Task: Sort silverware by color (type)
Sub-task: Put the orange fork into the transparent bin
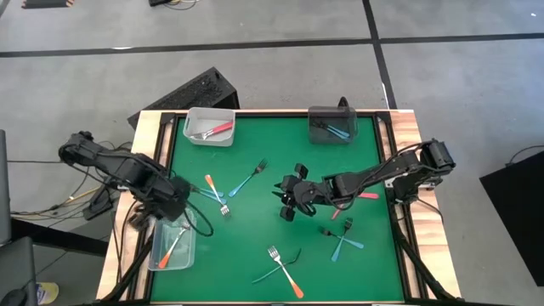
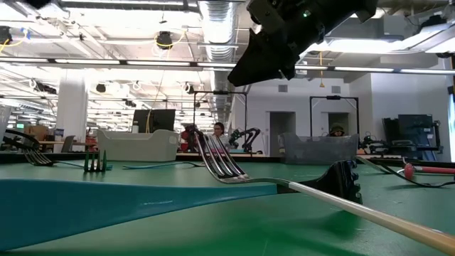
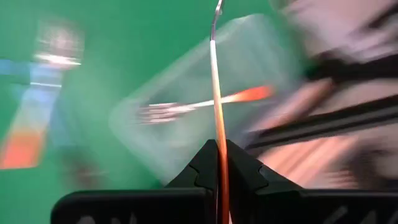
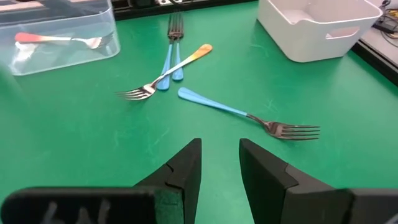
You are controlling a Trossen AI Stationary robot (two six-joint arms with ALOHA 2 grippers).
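Observation:
My left gripper [image 1: 172, 202] hangs at the table's left, above the far end of a clear bin [image 1: 161, 259], and is shut on an orange-handled utensil [image 3: 215, 93]. One orange-handled fork [image 3: 186, 107] lies in that bin. My right gripper [image 1: 287, 202] stands open over the middle of the green mat, with nothing between its fingers [image 4: 219, 148]. Loose silverware lies flat on the mat. A blue fork [image 4: 249, 116] is just beyond the right fingers. Farther left an orange fork [image 4: 168, 73] lies crossed over another blue one [image 4: 166, 70]. My left gripper pinches the utensil's thin orange handle [image 3: 219, 163] between its two shut fingers. The fingers point steeply down, and the utensil runs on along them, out past their tips. Its metal end [image 3: 217, 9] shows over the clear bin; whether it touches the bin I cannot tell.
A white bin [image 1: 210, 126] with red-handled pieces stands at the far left. A dark grey bin [image 1: 331, 125] with blue ones stands at the far right. More forks lie near the front edge [image 1: 280, 268] and at the front right [image 1: 344, 240]. A pink handle [image 1: 368, 195] shows beside the right arm.

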